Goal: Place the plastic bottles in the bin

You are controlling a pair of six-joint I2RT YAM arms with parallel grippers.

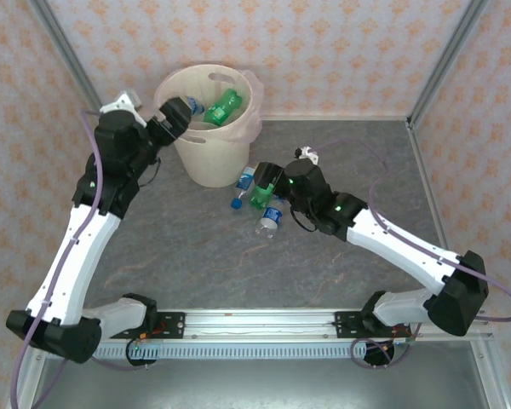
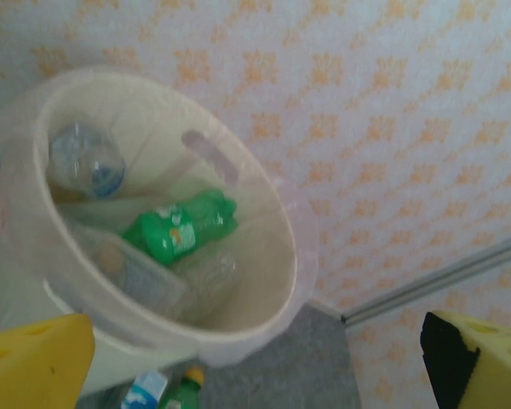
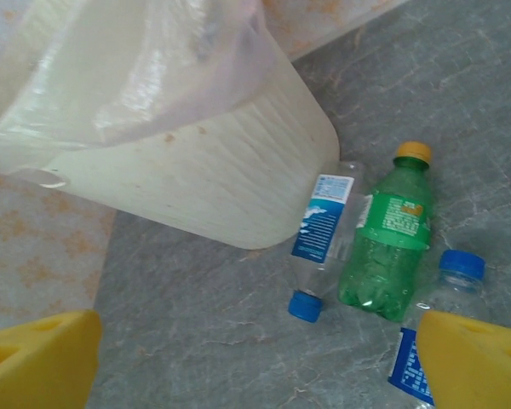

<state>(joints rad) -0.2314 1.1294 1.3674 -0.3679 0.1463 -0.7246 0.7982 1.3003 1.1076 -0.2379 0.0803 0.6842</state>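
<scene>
The right gripper [image 3: 255,362], fingers apart and empty, hangs over a green bottle [image 3: 383,247] lying on the table [image 3: 196,341] at the bin's [image 3: 196,170] five o'clock. A blue-labelled clear bottle [image 3: 324,230] touches it at nine o'clock, so a square mid-body clamp looks best. The left gripper [image 2: 255,362], also apart, hovers over the bin.

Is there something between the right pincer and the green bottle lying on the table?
Nothing visible does. The right pincer hangs open over the green bottle. Clear bottles lie close on both its sides, which may crowd the fingers.
</scene>
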